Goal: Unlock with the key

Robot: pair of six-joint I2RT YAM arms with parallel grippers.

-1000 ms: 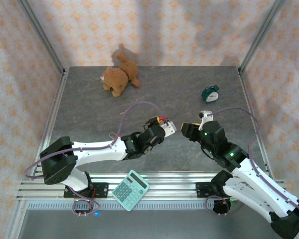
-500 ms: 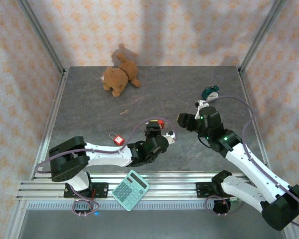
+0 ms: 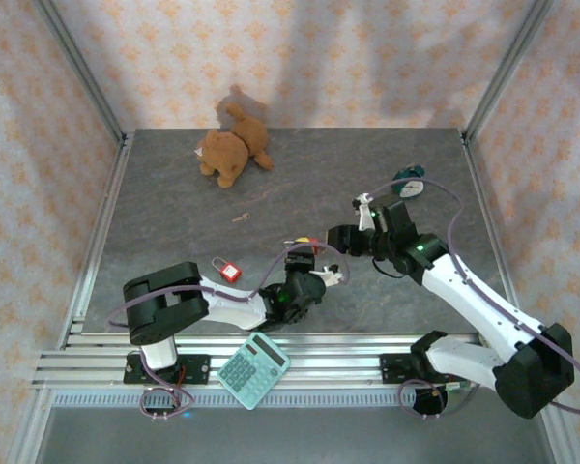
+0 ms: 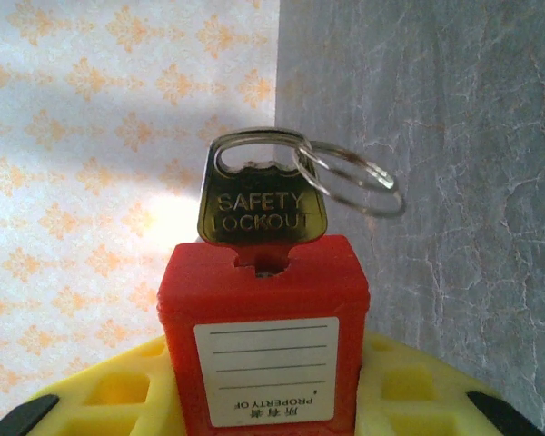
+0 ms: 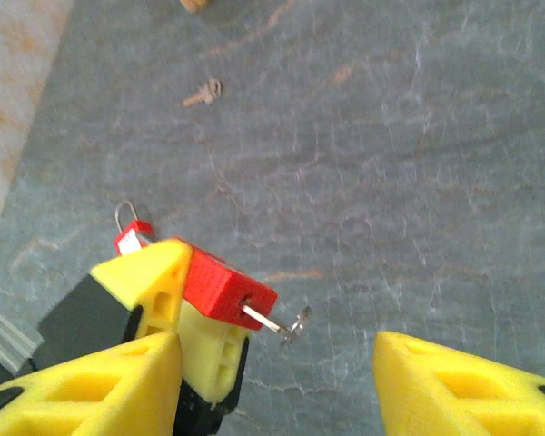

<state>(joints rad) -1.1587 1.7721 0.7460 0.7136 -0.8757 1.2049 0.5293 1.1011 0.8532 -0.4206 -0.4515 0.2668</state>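
Left wrist | left hand point(image 4: 263, 404) clamps red padlock point(image 4: 263, 304), key point(image 4: 262, 204) inserted | right hand point(image 5: 277, 377) spread wide

Your left end effector point(image 3: 307, 255) has the red plastic padlock point(image 4: 263, 345), brass key point(image 4: 262, 204) in it, just ahead of your right end effector point(image 3: 340, 237).

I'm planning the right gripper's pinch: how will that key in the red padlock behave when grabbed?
The key looks thin, flat metal: probably stiff but slippery. Its loose ring will likely swing. Seated in the padlock, it shouldn't drop.
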